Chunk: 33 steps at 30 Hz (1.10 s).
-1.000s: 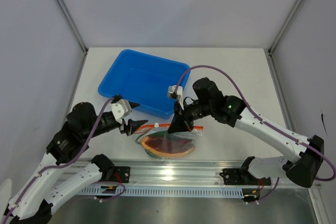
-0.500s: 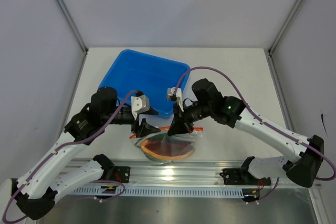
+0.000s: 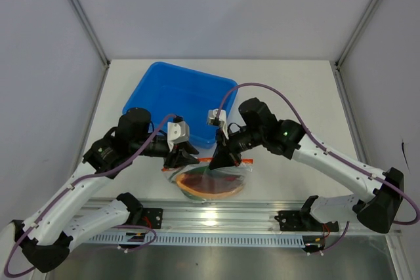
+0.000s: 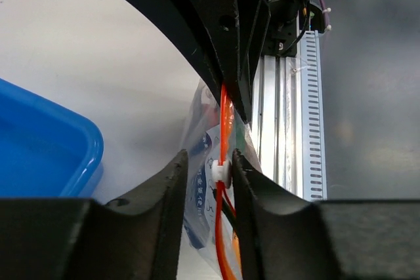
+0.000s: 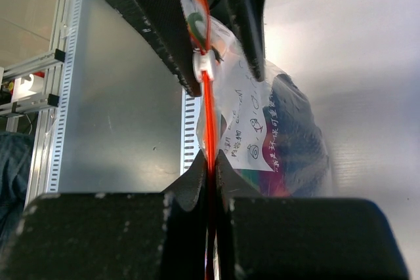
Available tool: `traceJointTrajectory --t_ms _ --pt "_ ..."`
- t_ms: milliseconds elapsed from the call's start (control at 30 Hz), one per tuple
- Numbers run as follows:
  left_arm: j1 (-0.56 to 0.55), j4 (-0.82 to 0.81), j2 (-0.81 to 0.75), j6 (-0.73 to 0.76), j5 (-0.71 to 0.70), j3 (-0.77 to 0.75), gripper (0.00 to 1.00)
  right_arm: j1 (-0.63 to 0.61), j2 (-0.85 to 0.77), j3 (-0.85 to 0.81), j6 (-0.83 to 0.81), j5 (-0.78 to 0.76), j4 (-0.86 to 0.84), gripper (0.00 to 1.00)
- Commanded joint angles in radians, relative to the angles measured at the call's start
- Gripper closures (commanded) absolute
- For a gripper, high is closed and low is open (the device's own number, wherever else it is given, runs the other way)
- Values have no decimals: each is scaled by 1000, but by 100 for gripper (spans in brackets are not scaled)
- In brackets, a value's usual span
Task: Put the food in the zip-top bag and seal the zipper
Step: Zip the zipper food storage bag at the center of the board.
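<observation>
Left pincer (image 4: 207, 162) has swung in — now part-open astride the small white slider tab (image 4: 220, 170), seemingly to draw it. Right pincer (image 5: 210, 162) clamps the thin orange-red zipper strip (image 5: 207, 116) taut; the crinkly clear plastic zip-top bag (image 3: 231, 176), toy food (image 3: 207, 181) inside, hangs above the table (image 3: 289, 90).

The crinkly clear zip-top bag (image 3: 239, 172), printed with small dark markings, hung above the front part of the table (image 3: 295, 90). Inside was the food: a large oval purple-red and orange slice (image 3: 209, 185) with green at its rim. The orange-red zipper (image 5: 207, 116) ran straight along the bag's mouth, its white slider (image 4: 220, 170) partway along.
</observation>
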<state>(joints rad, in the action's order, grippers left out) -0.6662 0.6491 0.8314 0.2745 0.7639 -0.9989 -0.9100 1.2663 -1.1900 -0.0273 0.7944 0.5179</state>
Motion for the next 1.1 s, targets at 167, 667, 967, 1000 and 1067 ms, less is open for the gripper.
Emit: traceJointTrajectory --t_ms 167,667,967,1000,1067 --pt "-1 6 -17 28 41 -38 96 -15 -2 -51 -13 -10 -32 100" --pt "0 72 -97 5 -103 -8 99 76 -127 81 64 -184 -90 100" --pt "-1 70 -152 -21 -217 31 99 123 -165 162 101 -238 -88 100" --pt "0 70 -159 -21 -238 34 99 131 -174 167 107 -242 -88 100" --pt "0 75 -178 -24 -285 39 99 155 -200 179 121 -262 -85 100"
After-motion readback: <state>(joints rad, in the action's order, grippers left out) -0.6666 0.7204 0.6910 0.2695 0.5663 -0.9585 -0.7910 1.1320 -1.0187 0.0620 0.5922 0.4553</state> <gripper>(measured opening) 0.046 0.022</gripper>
